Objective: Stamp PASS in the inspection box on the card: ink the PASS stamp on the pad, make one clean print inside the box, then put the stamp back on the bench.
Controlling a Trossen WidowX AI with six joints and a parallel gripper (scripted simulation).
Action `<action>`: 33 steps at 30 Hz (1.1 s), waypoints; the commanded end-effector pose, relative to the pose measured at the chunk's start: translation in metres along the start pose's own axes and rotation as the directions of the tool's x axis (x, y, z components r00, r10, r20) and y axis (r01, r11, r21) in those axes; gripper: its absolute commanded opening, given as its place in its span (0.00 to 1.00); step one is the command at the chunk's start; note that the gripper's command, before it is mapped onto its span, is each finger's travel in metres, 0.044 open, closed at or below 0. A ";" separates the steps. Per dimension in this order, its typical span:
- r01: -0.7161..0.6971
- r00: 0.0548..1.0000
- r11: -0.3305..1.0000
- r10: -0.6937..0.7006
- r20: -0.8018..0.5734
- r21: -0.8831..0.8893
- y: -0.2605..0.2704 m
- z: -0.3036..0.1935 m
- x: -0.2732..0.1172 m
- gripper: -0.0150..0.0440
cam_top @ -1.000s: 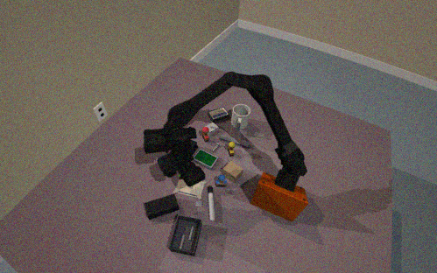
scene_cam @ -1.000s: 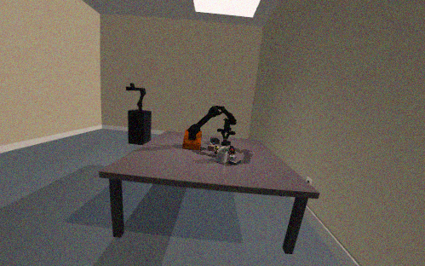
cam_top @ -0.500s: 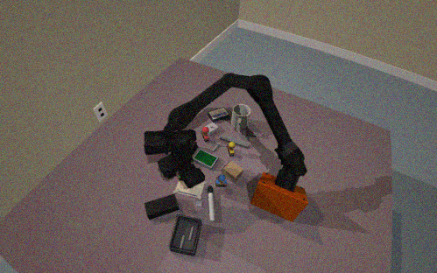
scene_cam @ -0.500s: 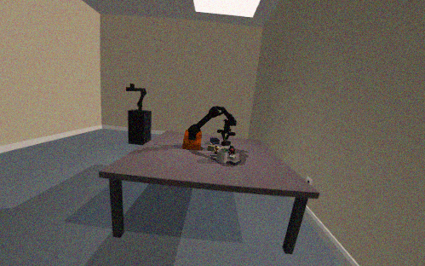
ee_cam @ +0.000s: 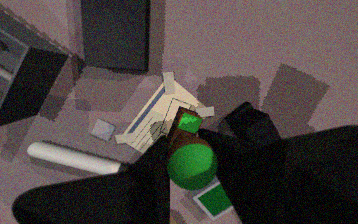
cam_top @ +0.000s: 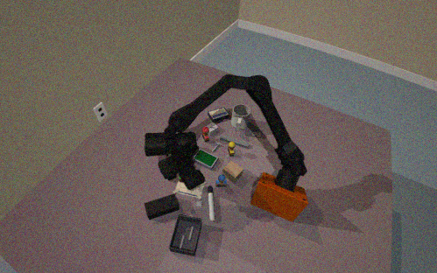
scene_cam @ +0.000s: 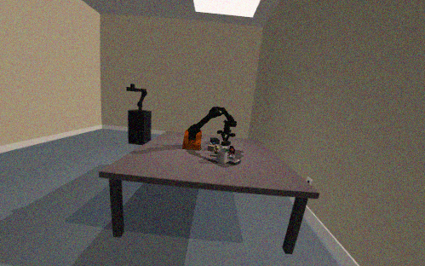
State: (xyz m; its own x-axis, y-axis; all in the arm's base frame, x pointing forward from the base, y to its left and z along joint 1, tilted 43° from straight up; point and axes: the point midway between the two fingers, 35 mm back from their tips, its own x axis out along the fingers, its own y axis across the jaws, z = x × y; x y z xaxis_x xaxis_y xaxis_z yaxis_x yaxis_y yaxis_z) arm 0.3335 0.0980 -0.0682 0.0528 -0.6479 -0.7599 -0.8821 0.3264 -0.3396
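Observation:
My gripper [ee_cam: 182,137] [cam_top: 181,178] is shut on the green-knobbed stamp. The stamp's green ball [ee_cam: 192,165] and brown body with a green patch show between the fingers in the wrist view. The stamp is over the near right part of the cream card [ee_cam: 178,91] [cam_top: 186,192], which is held by tape at its corners. The box outline on the card is partly hidden by the stamp. The stamp's lower face is hidden, so I cannot tell whether it touches the card or whether a print is there. The green ink pad [ee_cam: 215,200] [cam_top: 206,158] lies open beside the card.
A dark block [cam_top: 162,206] [ee_cam: 115,35], a black tray [cam_top: 186,236] and a white marker [cam_top: 211,206] [ee_cam: 72,157] lie around the card. Blue [cam_top: 221,180], yellow [cam_top: 231,149] and red [cam_top: 206,133] stamps, a wooden block [cam_top: 233,171] and a mug [cam_top: 240,117] stand beyond.

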 end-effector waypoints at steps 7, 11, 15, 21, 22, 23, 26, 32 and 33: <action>0.000 1.000 1.000 0.000 -0.005 -0.004 0.000 -0.002 0.008 0.25; 0.000 1.000 1.000 0.000 -0.005 -0.004 0.000 -0.002 0.011 0.25; 0.000 1.000 1.000 0.000 -0.004 -0.004 0.000 -0.002 0.013 0.25; -0.001 1.000 1.000 0.001 -0.004 -0.004 0.000 -0.002 0.017 0.25; -0.001 1.000 1.000 0.001 -0.004 -0.004 0.000 -0.002 0.018 0.25; -0.001 1.000 1.000 0.001 -0.004 -0.004 0.000 -0.002 0.019 0.25; -0.001 1.000 1.000 0.001 -0.004 -0.004 0.000 -0.002 0.021 0.25; -0.001 1.000 1.000 0.001 -0.004 -0.005 0.000 -0.003 0.025 0.25; -0.001 1.000 1.000 0.001 -0.004 -0.005 0.000 -0.003 0.025 0.25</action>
State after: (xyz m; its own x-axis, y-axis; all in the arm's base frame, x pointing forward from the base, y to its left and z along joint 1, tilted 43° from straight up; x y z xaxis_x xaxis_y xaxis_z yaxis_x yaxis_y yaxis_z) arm 0.3346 0.0829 -0.0840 0.0532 -0.6469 -0.7607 -0.8823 0.3264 -0.3392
